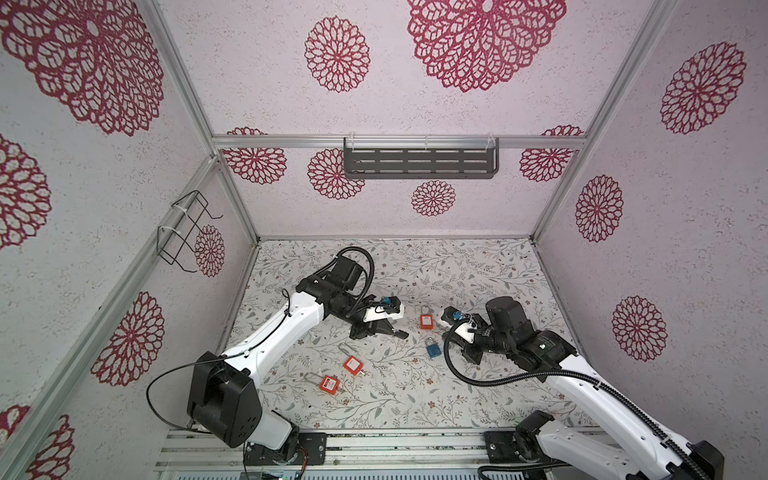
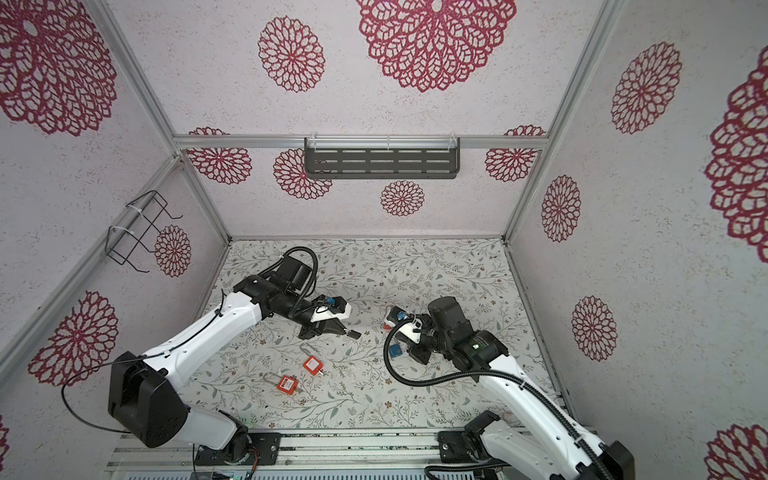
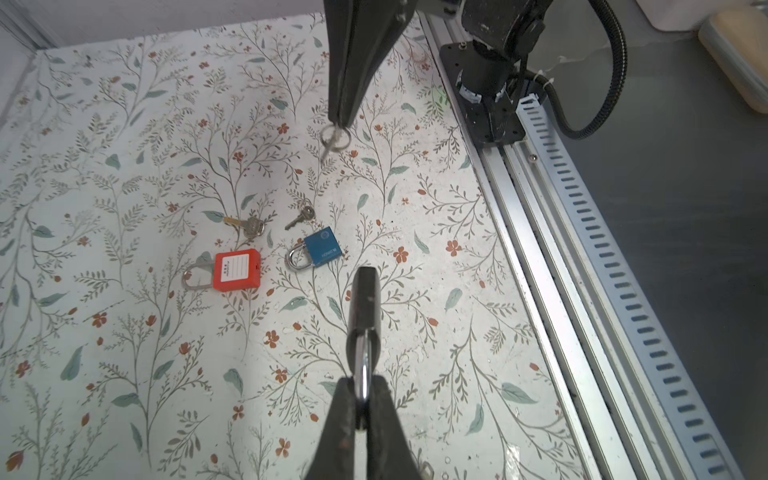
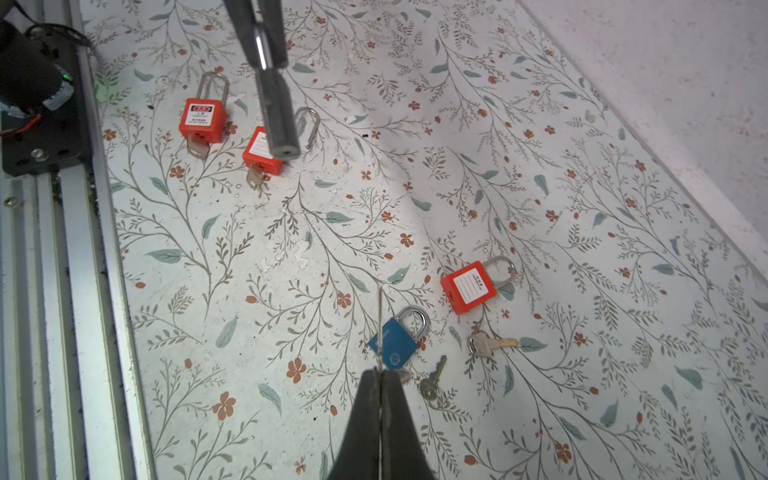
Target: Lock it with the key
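Key (image 4: 380, 311) between right fingers (image 4: 365, 415); padlock shackle (image 3: 363, 370) between left fingers (image 3: 340, 415).

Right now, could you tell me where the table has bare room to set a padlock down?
Bare: the table's back strip along the rear wall, and the front patch between the front red padlock and the right arm's cable. Crowded: the middle, where the blue padlock, another red padlock and loose keys lie.
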Action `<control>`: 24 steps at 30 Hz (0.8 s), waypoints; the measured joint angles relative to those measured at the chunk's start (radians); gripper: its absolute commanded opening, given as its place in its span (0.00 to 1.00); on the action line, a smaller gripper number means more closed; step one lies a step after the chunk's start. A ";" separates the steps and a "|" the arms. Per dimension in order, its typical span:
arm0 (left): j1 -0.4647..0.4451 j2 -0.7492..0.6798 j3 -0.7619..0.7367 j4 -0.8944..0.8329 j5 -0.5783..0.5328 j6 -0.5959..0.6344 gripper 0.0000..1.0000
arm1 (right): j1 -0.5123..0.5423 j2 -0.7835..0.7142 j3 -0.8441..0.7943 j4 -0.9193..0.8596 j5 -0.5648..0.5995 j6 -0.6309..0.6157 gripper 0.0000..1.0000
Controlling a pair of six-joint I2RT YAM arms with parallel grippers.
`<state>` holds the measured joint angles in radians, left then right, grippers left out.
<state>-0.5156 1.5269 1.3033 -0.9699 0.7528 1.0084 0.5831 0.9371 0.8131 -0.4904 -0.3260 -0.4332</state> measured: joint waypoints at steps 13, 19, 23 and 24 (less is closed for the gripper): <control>-0.119 0.368 0.285 -0.309 -0.180 0.096 0.00 | 0.000 -0.034 -0.059 0.029 0.097 0.219 0.00; -0.150 0.440 0.307 -0.349 -0.228 0.098 0.00 | 0.000 -0.038 -0.097 0.045 0.146 0.269 0.00; -0.157 0.521 0.357 -0.370 -0.242 0.097 0.00 | 0.000 -0.039 -0.114 0.056 0.159 0.288 0.00; -0.157 0.540 0.368 -0.372 -0.246 0.097 0.00 | 0.000 -0.038 -0.118 0.061 0.161 0.294 0.00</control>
<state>-0.6727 2.0670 1.6711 -1.3418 0.5072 1.1053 0.5831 0.8989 0.6952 -0.4297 -0.1646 -0.1387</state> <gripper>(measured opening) 0.080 0.045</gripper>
